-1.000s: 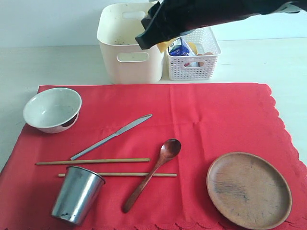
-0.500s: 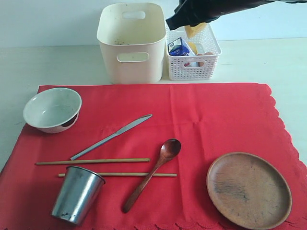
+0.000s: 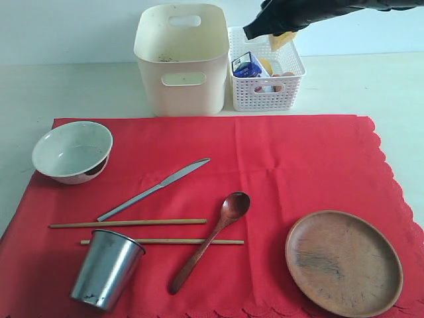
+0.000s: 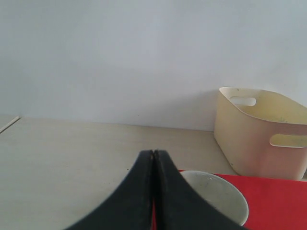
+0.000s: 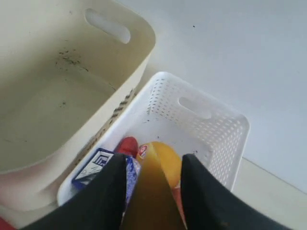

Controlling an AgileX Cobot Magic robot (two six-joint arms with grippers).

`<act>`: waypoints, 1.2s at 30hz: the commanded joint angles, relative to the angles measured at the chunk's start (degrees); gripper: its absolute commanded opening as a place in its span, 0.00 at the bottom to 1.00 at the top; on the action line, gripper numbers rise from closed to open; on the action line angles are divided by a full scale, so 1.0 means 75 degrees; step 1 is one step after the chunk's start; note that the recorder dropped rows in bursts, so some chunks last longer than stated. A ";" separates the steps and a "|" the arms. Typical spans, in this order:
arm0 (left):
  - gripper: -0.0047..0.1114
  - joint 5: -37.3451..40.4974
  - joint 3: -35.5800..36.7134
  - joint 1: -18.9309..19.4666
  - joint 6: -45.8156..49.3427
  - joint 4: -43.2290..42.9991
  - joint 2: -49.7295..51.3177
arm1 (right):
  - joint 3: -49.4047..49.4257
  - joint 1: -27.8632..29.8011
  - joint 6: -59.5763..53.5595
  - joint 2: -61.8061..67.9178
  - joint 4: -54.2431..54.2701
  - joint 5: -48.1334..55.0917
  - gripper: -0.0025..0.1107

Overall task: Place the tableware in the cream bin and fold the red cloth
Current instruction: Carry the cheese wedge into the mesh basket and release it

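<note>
R gripper (image 3: 273, 32), black, hangs over the white basket (image 3: 265, 98), clamped on a yellow cheese (image 3: 282, 40) wedge. In the R wrist view the wedge (image 5: 152, 201) fills the gap btwn both fingers (image 5: 111, 191), w/ the basket's open top directly beneath. A blue-and-white carton (image 3: 250, 66) and other food sit in that basket under the gripper. The cream bin (image 3: 192, 96) stands just beside the basket, touching or nearly so, off to the gripper's side. It looks empty apart from dark specks.

L gripper (image 4: 154, 155) shows only in its wrist view. Its fingers are pressed together, nothing btwn them. The bowl (image 4: 218, 194) lies just ahead of and below its tips, and the bin (image 4: 249, 139) farther ahead.

The red cloth (image 3: 291, 165) lies flat and unfolded on the table (image 3: 358, 86), well away from the R gripper on the near side of both containers. On it, all apart from the gripper: bowl, knife (image 3: 156, 189), two chopsticks (image 3: 126, 224), steel cup (image 3: 106, 268) lying on its side, spoon (image 3: 211, 240), plate (image 3: 343, 262). The spoon's handle crosses one chopstick.
</note>
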State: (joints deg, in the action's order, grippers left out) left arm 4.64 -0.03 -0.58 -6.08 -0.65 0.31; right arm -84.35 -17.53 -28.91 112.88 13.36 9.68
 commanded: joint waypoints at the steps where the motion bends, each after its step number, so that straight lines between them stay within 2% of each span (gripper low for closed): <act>1: 0.06 -0.0007 0.0004 -0.0001 -0.0014 0.0022 -0.0041 | -0.0408 0.0226 -0.0073 0.0425 -0.0073 -0.0254 0.02; 15: 0.06 -0.0007 0.0004 -0.0001 -0.0014 0.0022 -0.0041 | -0.1504 0.0310 -0.0045 0.1749 -0.0053 -0.0815 0.02; 21: 0.06 -0.0007 0.0004 -0.0001 -0.0014 0.0022 -0.0041 | -0.1524 0.0310 -0.0021 0.2134 -0.0053 -0.1546 0.02; 36: 0.06 -0.0007 0.0004 -0.0001 -0.0014 0.0022 -0.0041 | -0.1524 0.0310 0.0009 0.2282 -0.0009 -0.1588 0.02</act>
State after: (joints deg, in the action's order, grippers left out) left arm 4.64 -0.03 -0.58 -6.08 -0.65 0.31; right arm -95.36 -15.58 -28.90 130.09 13.36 -0.73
